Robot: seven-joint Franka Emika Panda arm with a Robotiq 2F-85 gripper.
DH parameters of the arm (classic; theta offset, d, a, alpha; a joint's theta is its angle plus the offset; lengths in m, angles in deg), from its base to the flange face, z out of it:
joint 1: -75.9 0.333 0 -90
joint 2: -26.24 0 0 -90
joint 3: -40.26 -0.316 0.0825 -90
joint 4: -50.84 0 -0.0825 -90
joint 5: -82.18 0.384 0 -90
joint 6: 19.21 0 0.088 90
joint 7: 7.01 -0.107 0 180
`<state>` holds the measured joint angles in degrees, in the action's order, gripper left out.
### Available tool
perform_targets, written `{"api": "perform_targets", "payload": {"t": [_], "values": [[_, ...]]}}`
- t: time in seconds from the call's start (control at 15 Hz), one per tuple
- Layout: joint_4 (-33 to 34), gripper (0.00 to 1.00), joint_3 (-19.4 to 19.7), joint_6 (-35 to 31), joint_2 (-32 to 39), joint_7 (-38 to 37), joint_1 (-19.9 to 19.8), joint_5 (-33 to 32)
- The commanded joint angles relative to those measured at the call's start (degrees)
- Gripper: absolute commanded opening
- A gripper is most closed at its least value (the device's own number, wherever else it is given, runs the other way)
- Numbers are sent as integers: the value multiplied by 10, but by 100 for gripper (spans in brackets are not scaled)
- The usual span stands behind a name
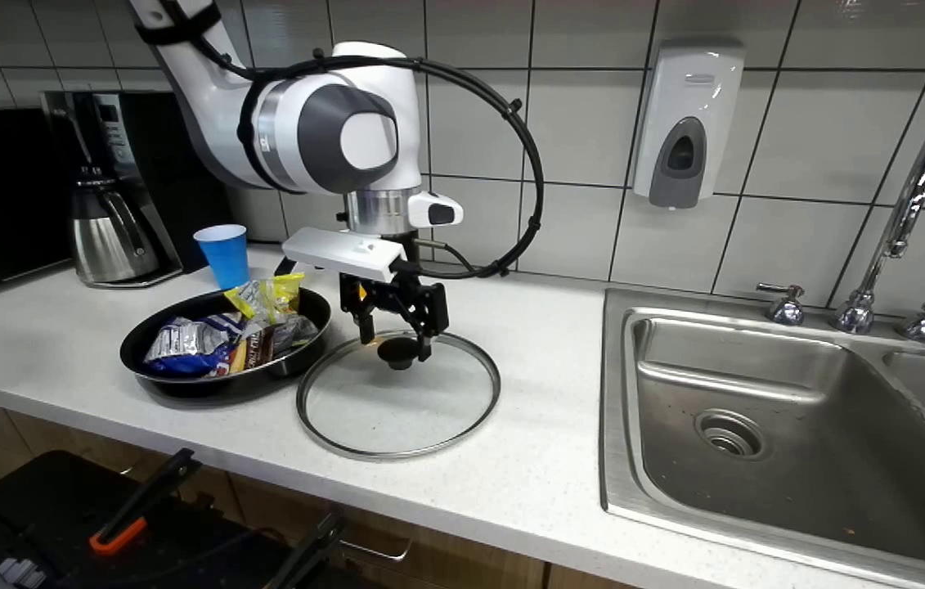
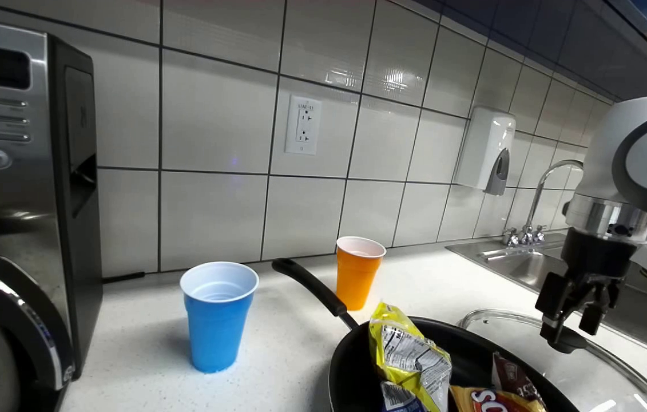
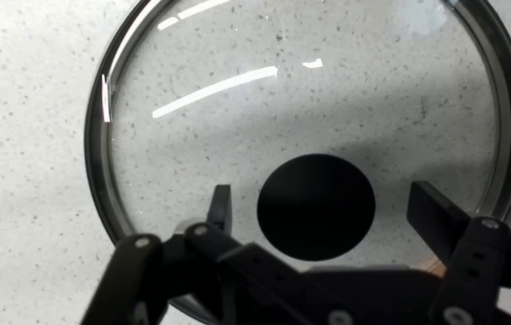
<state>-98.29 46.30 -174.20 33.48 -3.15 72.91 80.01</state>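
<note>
plainly see-through, the round, metal-rimmed lid (image 1: 397,413) lies flat — jaws wide apart, either side of its black knob (image 3: 316,207).

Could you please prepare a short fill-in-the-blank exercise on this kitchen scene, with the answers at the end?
1. The round clear-glass lid lies between the round black frying pan and the stainless-steel ____.
2. The black gripper, at the lid's round black knob, is not shut but ____.
3. One plastic cup is blue outside; the other plastic cup is ____.

Missing words: sink; open; orange.
</note>
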Motion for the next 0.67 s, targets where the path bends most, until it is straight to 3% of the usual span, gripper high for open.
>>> {"api": "perform_targets", "payload": {"t": [0.0, 0.27, 0.33, 0.4, 0.6], "values": [[17, 100, -2, -3, 20, 16, -12, -8], [23, 100, -1, -1, 24, 15, -11, -14], [24, 75, 0, -2, 25, 12, -10, -20], [25, 72, 0, -2, 25, 12, -10, -21], [25, 49, 0, -3, 25, 12, -11, -23]]}}
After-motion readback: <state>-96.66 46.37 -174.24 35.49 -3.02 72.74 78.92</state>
